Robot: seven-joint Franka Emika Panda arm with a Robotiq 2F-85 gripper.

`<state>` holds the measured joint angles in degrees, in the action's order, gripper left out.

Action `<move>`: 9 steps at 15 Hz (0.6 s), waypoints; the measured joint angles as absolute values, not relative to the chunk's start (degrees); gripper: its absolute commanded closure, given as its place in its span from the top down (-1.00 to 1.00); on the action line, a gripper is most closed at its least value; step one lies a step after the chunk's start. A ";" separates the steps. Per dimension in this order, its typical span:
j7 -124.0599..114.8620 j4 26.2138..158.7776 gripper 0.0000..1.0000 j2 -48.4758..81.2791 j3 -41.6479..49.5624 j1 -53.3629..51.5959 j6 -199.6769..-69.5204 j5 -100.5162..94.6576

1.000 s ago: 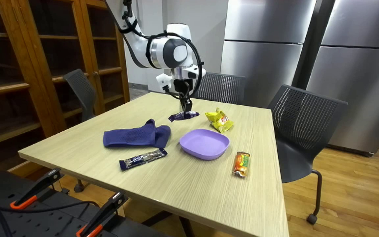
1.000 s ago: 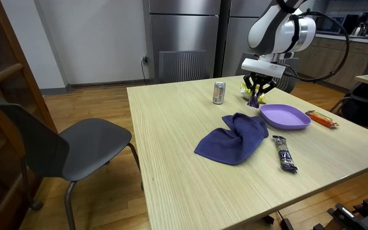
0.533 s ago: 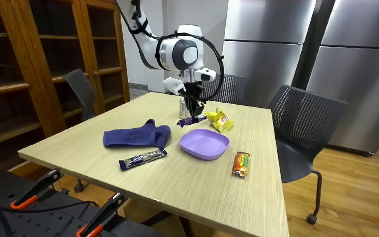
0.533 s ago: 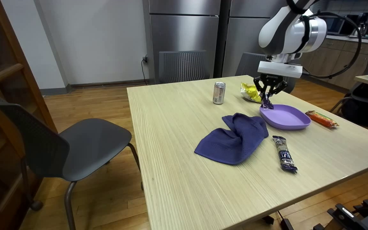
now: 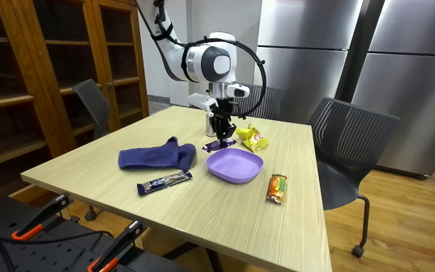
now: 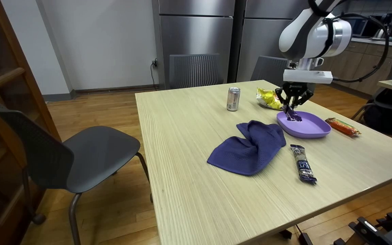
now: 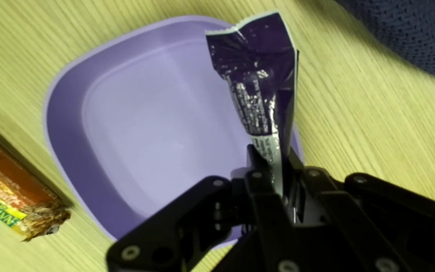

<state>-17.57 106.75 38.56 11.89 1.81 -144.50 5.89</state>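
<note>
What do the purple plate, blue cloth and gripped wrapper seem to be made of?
Purple plate: probably plastic, satin finish, judging by its smooth, even colour and soft sheen. Blue cloth: matte fabric, with a dimpled weave. Wrapper: glossy film, plastic or foil, creased with bright highlights.

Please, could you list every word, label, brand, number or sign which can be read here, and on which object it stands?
"NAT…": on the orange wrapper, wrist view; the rest is unclear.
"…UT", "…ARS": on the navy bar, first letters unclear.
Too small or blurred: print on held purple wrapper, yellow bag, silver can, black clamps.
</note>
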 measured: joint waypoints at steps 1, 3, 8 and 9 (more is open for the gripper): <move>-17.44 106.75 -0.92 38.71 11.92 1.94 -143.83 5.58; -17.42 106.74 -0.92 39.11 12.04 2.23 -142.87 4.85; -17.42 106.32 -0.92 40.31 12.45 2.55 -142.04 3.98; -17.42 106.06 -0.92 40.67 12.47 2.55 -142.01 3.98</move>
<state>-17.42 106.06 40.67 12.47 2.55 -142.01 3.98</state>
